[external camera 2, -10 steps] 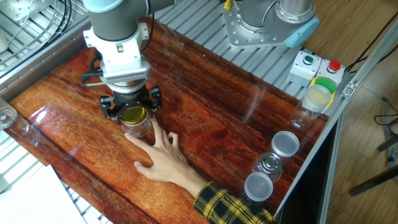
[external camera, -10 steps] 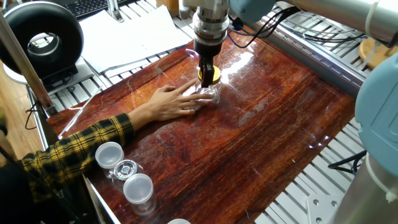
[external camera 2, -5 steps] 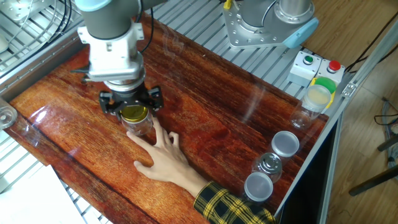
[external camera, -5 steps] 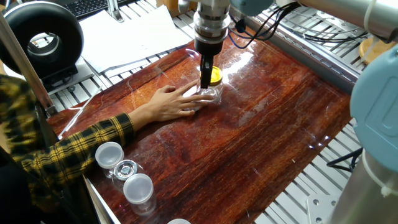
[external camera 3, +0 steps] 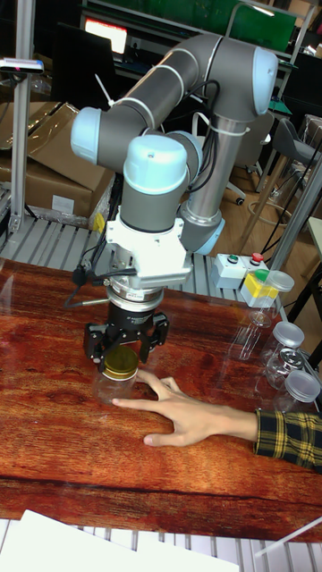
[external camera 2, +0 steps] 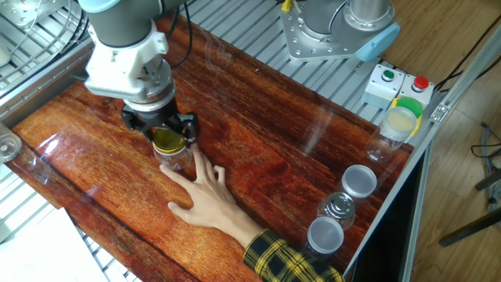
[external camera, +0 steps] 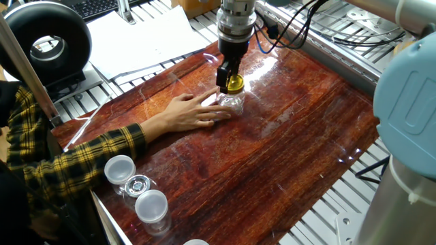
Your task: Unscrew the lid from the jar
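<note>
The small clear glass jar (external camera: 231, 103) (external camera 2: 177, 159) (external camera 3: 120, 386) stands upright on the red-brown wooden table (external camera: 286, 143). Its yellow-gold lid (external camera: 236, 84) (external camera 2: 167, 142) (external camera 3: 119, 363) sits on top of it. From straight above, my gripper (external camera: 231, 80) (external camera 2: 166, 135) (external camera 3: 121, 354) reaches down and is shut on the lid, with black fingers on either side of its rim. A person's hand (external camera: 191, 112) (external camera 2: 205, 196) (external camera 3: 188, 416) lies flat on the table, its fingertips against the jar's side.
Clear cups with white lids (external camera: 120, 169) (external camera 2: 359, 180) cluster at one table corner, with one more container (external camera 2: 395, 125) near a button box (external camera 2: 399, 82). Papers (external camera: 146, 37) and a black round device (external camera: 44, 41) lie beyond the table's far edge.
My gripper and wrist have turned about the vertical axis while staying on the lid. The jar and hand stay in place. The person's plaid sleeve has come further into view.
</note>
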Robot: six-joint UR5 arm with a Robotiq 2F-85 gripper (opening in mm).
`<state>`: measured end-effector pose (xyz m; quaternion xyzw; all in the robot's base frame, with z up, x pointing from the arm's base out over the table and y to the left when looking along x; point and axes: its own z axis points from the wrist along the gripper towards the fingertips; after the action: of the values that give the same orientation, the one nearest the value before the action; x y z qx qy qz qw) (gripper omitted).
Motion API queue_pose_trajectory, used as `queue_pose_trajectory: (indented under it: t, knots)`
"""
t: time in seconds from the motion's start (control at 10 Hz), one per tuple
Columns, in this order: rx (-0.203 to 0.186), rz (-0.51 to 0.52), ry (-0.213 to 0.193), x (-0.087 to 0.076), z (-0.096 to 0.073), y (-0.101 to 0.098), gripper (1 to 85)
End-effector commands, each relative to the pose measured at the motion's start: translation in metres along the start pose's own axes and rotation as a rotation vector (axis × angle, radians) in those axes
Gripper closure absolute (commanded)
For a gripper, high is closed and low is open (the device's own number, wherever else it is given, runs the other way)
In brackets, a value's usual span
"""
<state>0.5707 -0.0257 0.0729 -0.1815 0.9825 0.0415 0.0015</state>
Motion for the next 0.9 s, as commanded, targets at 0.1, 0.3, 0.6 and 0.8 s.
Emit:
queue_pose_trajectory:
  t: [0.1, 0.3, 0.6, 0.8]
  knots:
    - [-0.052, 0.213, 0.01, 0.0016, -0.0017, 0.0097, 14.0]
    - [-0.052, 0.236, 0.02, 0.006, -0.0002, 0.0079, 15.0]
    - [-0.06, 0.261, 0.025, 0.0062, 0.0004, 0.0116, 15.0]
    - [-0.073, 0.285, 0.035, 0.009, -0.0008, 0.0156, 15.0]
